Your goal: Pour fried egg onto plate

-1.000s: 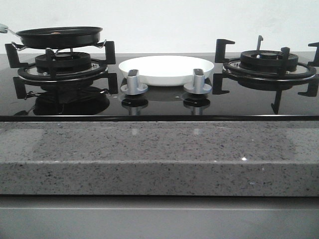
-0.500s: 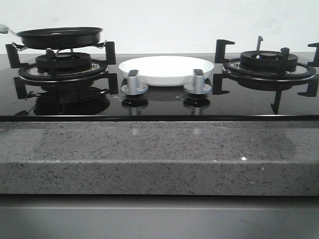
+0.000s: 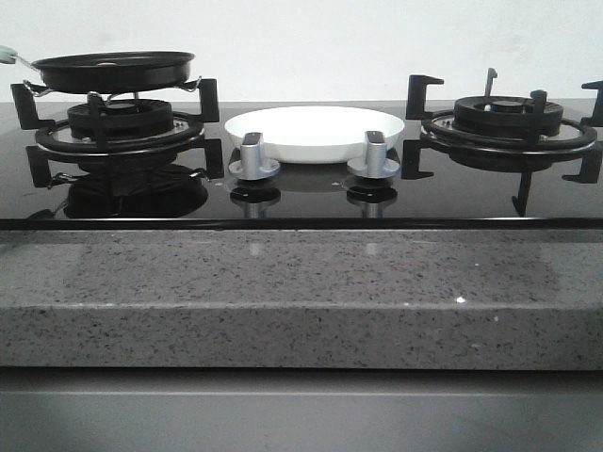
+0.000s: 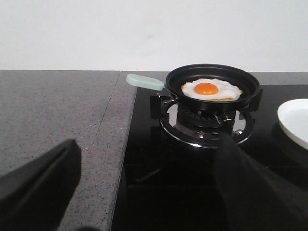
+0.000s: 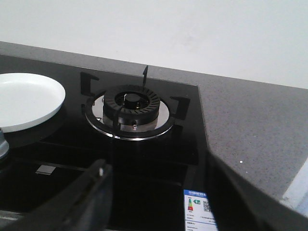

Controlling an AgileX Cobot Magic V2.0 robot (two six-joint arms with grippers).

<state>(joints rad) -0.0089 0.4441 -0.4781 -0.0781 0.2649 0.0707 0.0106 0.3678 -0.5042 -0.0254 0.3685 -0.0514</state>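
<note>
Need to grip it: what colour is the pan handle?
Pale mint green handle, clearest in the left wrist view.

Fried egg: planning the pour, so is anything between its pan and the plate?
Nothing visible. The fried egg lies in the pan on the left burner; the plate sits beside it on bare glass.

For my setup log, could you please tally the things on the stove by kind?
Burners: 2 (left, right)
Knobs: 2 (left, right)
Pan: 1
Egg: 1
Plate: 1
Total: 7
</note>
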